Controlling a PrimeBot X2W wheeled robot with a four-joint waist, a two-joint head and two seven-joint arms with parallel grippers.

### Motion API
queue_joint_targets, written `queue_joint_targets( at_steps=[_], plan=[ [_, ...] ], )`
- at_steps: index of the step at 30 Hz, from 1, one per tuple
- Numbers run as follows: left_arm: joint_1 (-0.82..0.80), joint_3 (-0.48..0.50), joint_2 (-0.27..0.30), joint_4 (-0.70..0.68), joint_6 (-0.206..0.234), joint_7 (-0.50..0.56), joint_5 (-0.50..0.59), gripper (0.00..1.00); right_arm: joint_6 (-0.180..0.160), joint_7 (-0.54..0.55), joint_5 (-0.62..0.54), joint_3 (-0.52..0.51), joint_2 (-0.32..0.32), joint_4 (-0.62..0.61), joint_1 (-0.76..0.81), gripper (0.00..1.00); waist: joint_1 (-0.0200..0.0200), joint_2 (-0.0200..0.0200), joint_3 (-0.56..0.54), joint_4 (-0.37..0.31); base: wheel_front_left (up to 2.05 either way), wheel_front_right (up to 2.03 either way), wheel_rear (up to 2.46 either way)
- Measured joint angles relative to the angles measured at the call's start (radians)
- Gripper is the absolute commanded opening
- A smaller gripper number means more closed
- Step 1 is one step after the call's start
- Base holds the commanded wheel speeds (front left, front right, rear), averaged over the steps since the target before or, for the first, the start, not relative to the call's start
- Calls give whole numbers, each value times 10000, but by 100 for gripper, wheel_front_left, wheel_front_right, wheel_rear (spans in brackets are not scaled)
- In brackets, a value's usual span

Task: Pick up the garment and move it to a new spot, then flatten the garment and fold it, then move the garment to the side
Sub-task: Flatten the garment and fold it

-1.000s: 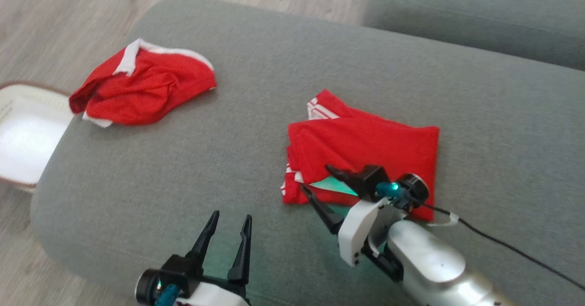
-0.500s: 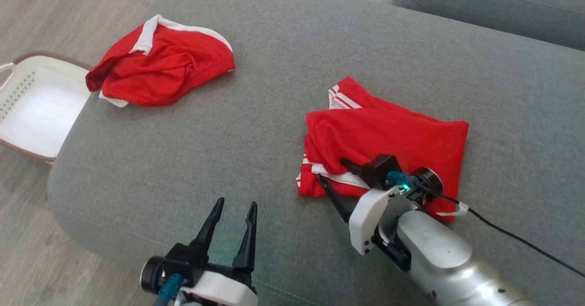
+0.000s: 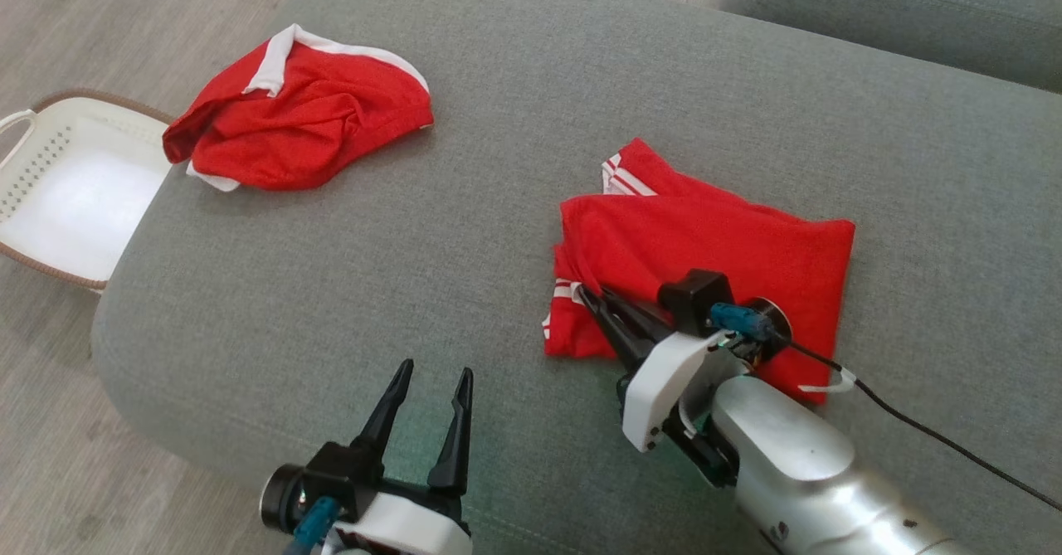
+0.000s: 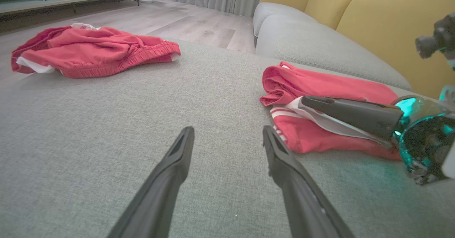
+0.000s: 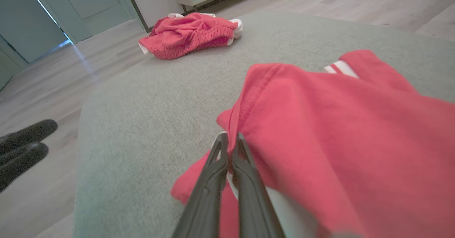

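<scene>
A folded red garment [image 3: 713, 240] with white stripes lies on the grey cushion [image 3: 415, 248], right of centre. My right gripper [image 3: 591, 298] is shut on its near-left edge, pinching red cloth and a white strip. In the right wrist view the closed gripper [image 5: 231, 136] bites the hem of the garment [image 5: 337, 124]. My left gripper [image 3: 435, 368] hovers open over bare cushion near the front edge, left of the garment. From the left wrist its gripper [image 4: 228, 131] stands apart, with the garment [image 4: 320, 85] and the right gripper [image 4: 305, 102] to the right.
A second, crumpled red garment [image 3: 307, 124] with white trim lies at the cushion's far left. A white basket [image 3: 91, 103] stands on the wooden floor past the left edge. A black cable [image 3: 954, 455] trails from the right wrist. Another grey seat [image 3: 913, 7] is behind.
The right gripper's jaws, open around the garment's edge before, have closed on it. The camera shifted between the earlier frames. The left gripper stays open.
</scene>
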Motion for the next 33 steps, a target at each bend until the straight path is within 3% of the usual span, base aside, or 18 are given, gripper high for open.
queue_joint_targets(
  at_steps=[6,7,8,9,14,18,21,22,26,33],
  plan=[
    [-6,0,0,-2,-12,0,2,100,0,-65,823,385,-25,-525,-108,0,0,0,-13,77,0,0,0],
    [-7,0,0,-2,-12,0,2,100,0,-48,1095,456,-25,-591,-106,11,0,0,-20,91,0,0,0],
    [-7,0,0,-2,-13,0,2,100,0,42,1356,531,-27,-642,-107,96,0,0,-25,102,0,0,0],
    [-7,0,0,2,-15,0,2,100,0,75,1574,648,-36,-686,-107,100,0,0,-31,110,0,0,0],
    [-13,48,0,21,-15,0,56,100,0,-259,2153,830,-31,-895,-173,100,0,0,-71,-43,0,0,0],
    [-60,307,0,40,-56,0,213,100,0,-652,2015,117,-15,-669,-383,100,0,0,-185,-382,0,0,0],
    [-98,518,0,59,-50,0,337,100,0,-698,1168,-1473,-27,-456,-384,100,0,0,-306,-739,0,0,0],
    [-104,681,-2,61,-40,0,412,100,0,-702,207,-2907,-104,-721,-295,100,-1,0,-389,-1025,0,0,0],
    [-106,1043,-2,79,33,0,587,100,0,-729,-1469,-5392,-119,-1409,643,100,0,0,-564,-1616,0,0,0],
    [-81,1774,-2,136,121,0,907,100,0,-729,-3032,-7639,4,-2220,2737,100,0,0,-932,-2638,0,0,0]
  ],
)
